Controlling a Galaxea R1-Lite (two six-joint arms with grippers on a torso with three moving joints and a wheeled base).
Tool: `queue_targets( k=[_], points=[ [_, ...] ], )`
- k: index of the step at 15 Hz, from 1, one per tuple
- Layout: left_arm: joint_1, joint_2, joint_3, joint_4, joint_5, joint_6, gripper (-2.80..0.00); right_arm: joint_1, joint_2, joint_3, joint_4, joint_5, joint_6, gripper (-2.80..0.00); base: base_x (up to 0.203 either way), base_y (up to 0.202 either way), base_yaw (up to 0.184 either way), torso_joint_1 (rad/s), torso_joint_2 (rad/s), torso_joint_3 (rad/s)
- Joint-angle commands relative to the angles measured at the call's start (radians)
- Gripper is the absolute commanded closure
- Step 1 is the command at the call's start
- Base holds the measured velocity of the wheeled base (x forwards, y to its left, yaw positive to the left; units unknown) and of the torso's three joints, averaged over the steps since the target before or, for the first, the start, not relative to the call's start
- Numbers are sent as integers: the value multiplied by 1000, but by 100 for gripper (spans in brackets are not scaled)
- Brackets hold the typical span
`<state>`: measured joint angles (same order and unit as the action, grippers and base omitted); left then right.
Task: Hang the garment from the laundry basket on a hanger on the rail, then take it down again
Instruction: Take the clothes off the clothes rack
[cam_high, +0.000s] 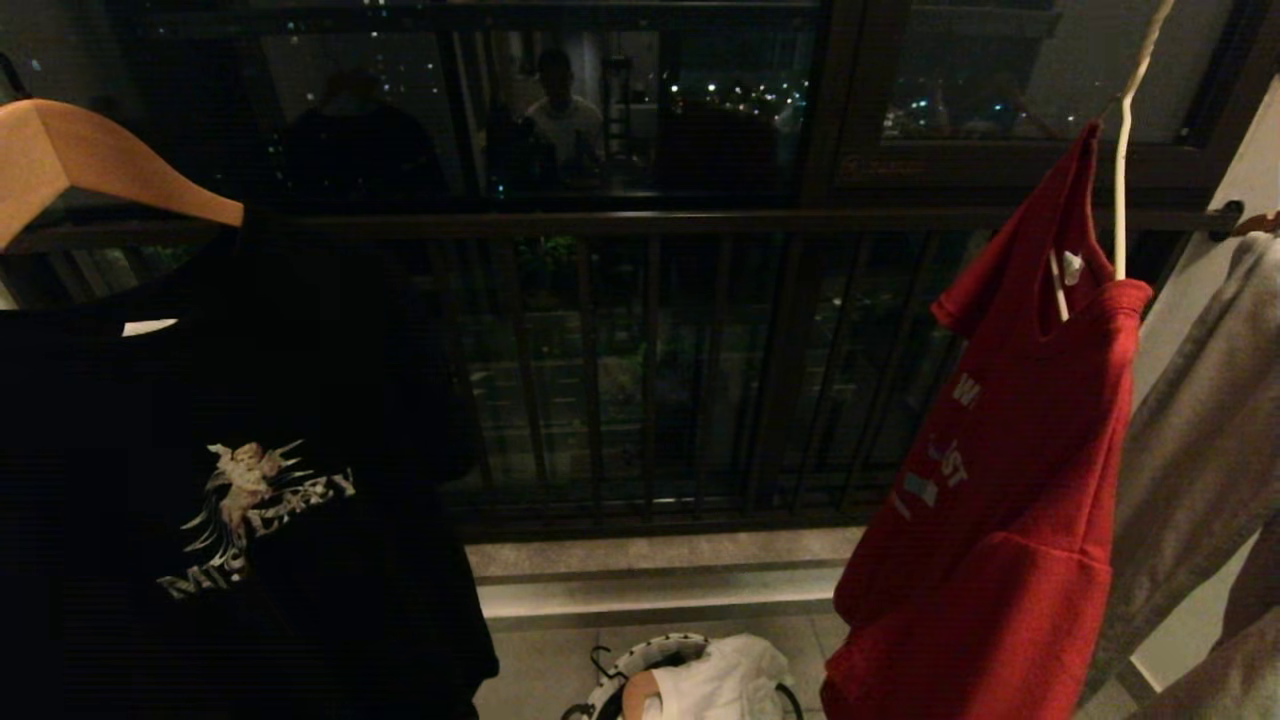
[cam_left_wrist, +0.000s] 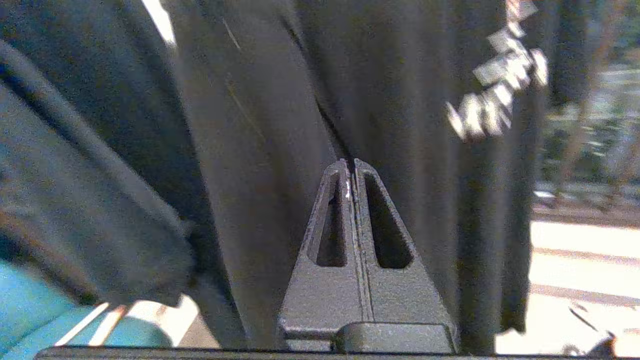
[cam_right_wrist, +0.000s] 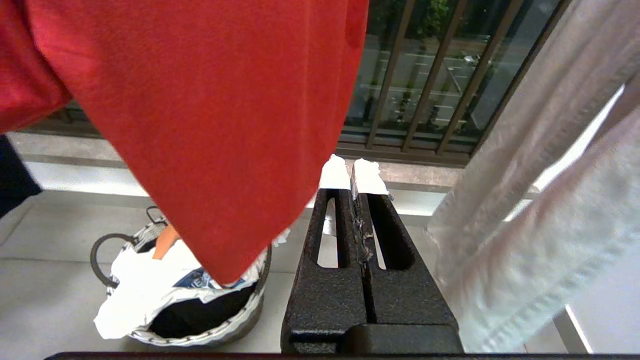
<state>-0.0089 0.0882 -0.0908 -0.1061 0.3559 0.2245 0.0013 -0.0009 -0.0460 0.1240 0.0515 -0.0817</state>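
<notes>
Two claws, both pressed together and holding nothing. The left claw (cam_left_wrist: 353, 172) points into the dark folds of the black T-shirt (cam_high: 230, 500), just short of the cloth or brushing it; I cannot tell which. The right claw (cam_right_wrist: 354, 172), with white pads at its tips, sits low beside the hem of the garment (cam_high: 1010, 480), near it but apart, with a pale grey garment (cam_high: 1200, 430) on its other side.

Outward from there, the red garment hangs on the hanger (cam_high: 1125, 150), bunched and lopsided, one shoulder riding high against the wire neck and the body drooping in folds. The rail itself lies above the head view. Below, on the floor, the laundry basket (cam_right_wrist: 125, 240) still holds white and dark clothes.

Handling, as I judge it: the shirt is light, soft and limp, so it will slump wherever it is not supported. A pinch at the collar or shoulder seam should serve best. The thin wire hanger is likely springy and apt to swing.
</notes>
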Motion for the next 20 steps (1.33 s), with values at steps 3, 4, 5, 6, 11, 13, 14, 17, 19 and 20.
queue_targets(
  k=[3, 4, 5, 6, 11, 13, 14, 17, 19, 20],
  points=[
    [3, -90, 67, 25, -163, -93, 0, 0, 2, 0, 0, 1, 8, 0, 0, 0, 0, 0, 0, 0],
    [3, -90, 70, 28, -236, -125, 0, 0, 2, 0, 0, 1, 10, 0, 0, 0, 0, 0, 0, 0],
    [3, -90, 75, 30, -298, -165, 0, 0, 2, 0, 0, 1, 11, 0, 0, 0, 0, 0, 0, 0],
    [3, -90, 80, 34, -333, -178, 0, 0, 1, 0, -1, -1, 13, 0, 0, 0, 0, 0, 0, 0],
    [3, -90, 86, 131, -365, -172, 0, 0, 1, 0, -1, -1, 11, 0, 0, 0, 0, 0, 0, 0],
    [3, -90, 87, 130, -364, -180, 0, 0, 1, 0, 0, -1, 11, 0, 0, 0, 0, 0, 0, 0],
    [3, -90, 88, 129, -362, -186, 0, 0, 2, 0, 0, -1, 11, 0, 0, 0, 0, 0, 0, 0],
    [3, -90, 86, 129, -362, -185, 0, 0, 1, 0, -1, -1, 11, 0, 0, 0, 0, 0, 0, 0],
    [3, -90, 86, 131, -362, -188, 0, 0, 2, 0, -1, -1, 12, 0, 0, 0, 0, 0, 0, 0],
    [3, -90, 87, 130, -363, -189, 0, 0, 1, 0, -1, -1, 11, 0, 0, 0, 0, 0, 0, 0]
  ],
)
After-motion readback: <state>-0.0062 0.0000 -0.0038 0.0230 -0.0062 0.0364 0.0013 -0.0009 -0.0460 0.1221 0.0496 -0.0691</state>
